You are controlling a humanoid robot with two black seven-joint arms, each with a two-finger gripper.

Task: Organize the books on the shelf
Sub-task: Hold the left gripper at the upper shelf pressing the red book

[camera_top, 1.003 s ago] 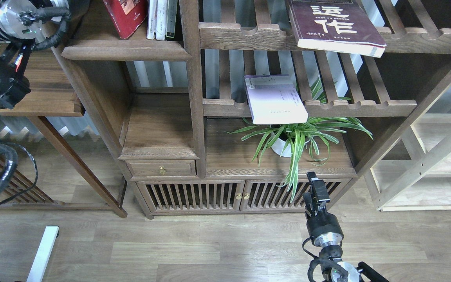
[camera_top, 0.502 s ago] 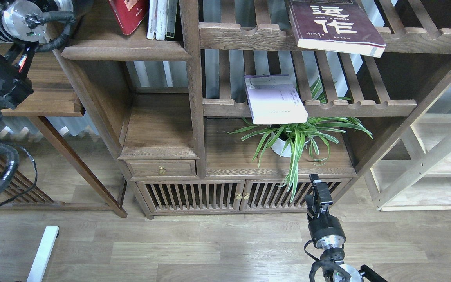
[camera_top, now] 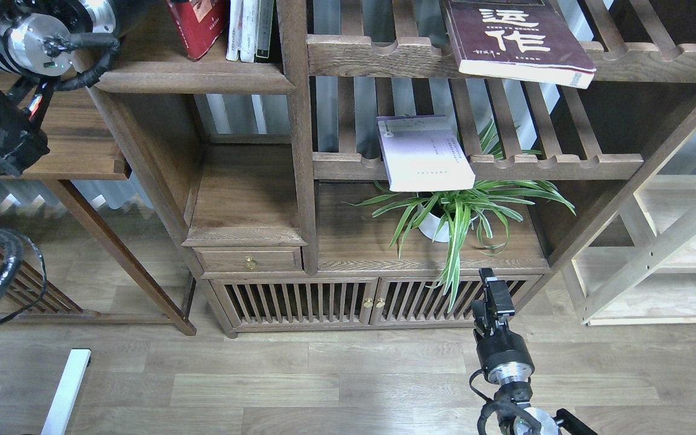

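**Books waiting in three places on the rack**

Books are sitting apart across the unit. The red book [camera_top: 194,24] is leaning against the white volumes [camera_top: 250,27] on the solid shelf [camera_top: 194,77], near its right end by the upright post [camera_top: 296,121]; the lean is propping it, so it probably needs squaring up to stand. The maroon book [camera_top: 514,39] is lying flat on the upper slatted rack [camera_top: 378,57], its lower right corner jutting past the scalloped front rail. The lavender book [camera_top: 423,154] is lying flat on the lower slatted rack [camera_top: 559,166], its near edge overhanging the rail above the potted plant [camera_top: 451,208]. Both overhangs are offering an edge to grip, I judge.

The right claw [camera_top: 494,296] is hanging low in front of the cabinet doors [camera_top: 299,302], well below both flat books, gripping nothing; it is seen end-on, so I cannot tell whether its fingers are spread or pressed together. The left arm is filling the top left corner beside the shelf's left end, but its claw is lying outside the view.

Open room is showing on the shelf's left half. The post is dividing it from the racks, so each book would likely have to come forward over its rail before travelling left.
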